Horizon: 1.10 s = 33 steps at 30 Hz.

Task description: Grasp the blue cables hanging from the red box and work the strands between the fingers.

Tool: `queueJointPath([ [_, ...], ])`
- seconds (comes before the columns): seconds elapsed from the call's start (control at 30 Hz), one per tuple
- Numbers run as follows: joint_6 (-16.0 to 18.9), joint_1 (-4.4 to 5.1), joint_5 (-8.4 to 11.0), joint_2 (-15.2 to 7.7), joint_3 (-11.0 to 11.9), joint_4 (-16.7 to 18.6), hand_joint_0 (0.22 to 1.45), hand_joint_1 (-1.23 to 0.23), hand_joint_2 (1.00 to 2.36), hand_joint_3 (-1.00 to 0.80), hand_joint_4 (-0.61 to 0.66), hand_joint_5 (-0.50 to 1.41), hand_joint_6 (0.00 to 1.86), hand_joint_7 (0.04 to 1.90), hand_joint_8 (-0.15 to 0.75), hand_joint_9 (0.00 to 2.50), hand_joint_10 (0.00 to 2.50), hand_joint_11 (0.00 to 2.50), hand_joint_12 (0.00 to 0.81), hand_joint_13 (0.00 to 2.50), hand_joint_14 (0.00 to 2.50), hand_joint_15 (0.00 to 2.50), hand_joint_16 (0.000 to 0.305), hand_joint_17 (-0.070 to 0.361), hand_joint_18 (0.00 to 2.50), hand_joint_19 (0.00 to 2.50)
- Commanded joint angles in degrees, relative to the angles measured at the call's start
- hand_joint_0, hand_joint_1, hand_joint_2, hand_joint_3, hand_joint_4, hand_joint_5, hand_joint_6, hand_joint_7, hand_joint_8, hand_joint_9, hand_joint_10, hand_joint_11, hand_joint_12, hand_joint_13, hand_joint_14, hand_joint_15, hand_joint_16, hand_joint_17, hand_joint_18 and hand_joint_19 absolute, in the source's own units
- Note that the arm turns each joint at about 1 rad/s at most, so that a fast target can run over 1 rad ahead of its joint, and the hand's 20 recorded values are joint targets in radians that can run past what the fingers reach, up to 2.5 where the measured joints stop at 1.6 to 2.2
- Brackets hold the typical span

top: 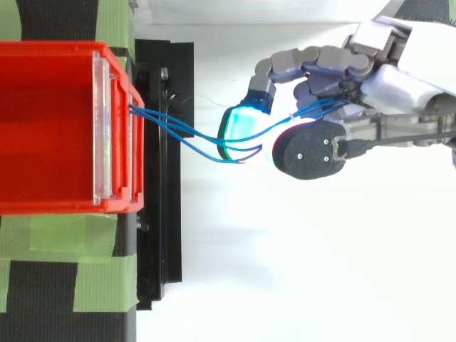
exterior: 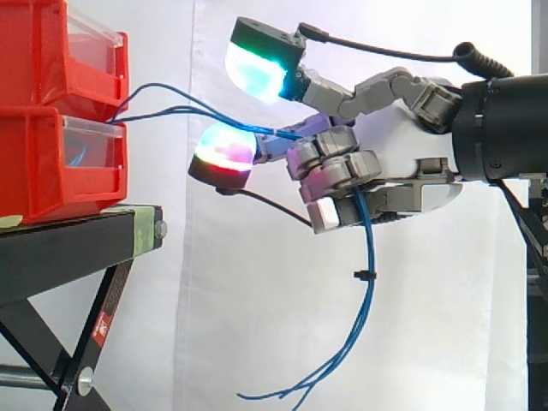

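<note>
Hand (exterior: 390,141) is noted clamped on the blue cables (exterior: 369,257). The lower fingers are curled round the strands, which are threaded through the grip and hang loose below it. Glowing fingertips (exterior: 255,68) are held out toward the bins. From the grip the strands are carried slack through open air to the red box (exterior: 38,167), stacked on the black stand (exterior: 60,248). The grasp is judged done; working the strands between the fingers is judged barely begun.

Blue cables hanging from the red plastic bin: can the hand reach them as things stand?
Probably yes: the robot hand has fingers curled round the thin blue cables; nothing blocks it.
</note>
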Motion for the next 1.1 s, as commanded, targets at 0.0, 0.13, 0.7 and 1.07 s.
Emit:
queueJointPath([
  [0.0,-0.8,0.0,0.41,0.0,0.1,0.2,0.86,-0.61,1.0,-0.91,0.2,0.16,0.53,1.13,0.412,0.65,2.5,2.42,0.506,1.01,2.5,1.57,0.057,0.128,1.26,0.83],
  [0.13,-1.5,0.0,0.41,0.0,0.8,0.1,0.87,-0.62,1.0,-0.89,0.2,0.15,0.56,1.14,0.412,0.65,2.5,2.42,0.506,1.01,2.5,1.57,0.057,0.128,1.26,0.83],
  [0.7,-2.3,0.0,0.68,0.0,3.0,-0.4,0.89,-0.63,1.01,-0.81,0.19,0.15,0.67,1.1,0.412,0.65,2.5,2.42,0.506,1.01,2.5,1.57,0.057,0.128,1.26,0.83],
  [1.07,-3.0,0.0,0.68,0.0,3.2,-0.4,0.92,-0.65,1.02,-0.54,0.17,0.15,0.74,1.08,0.412,0.65,2.5,2.42,0.506,1.01,2.5,1.57,0.057,0.128,1.26,0.83],
])
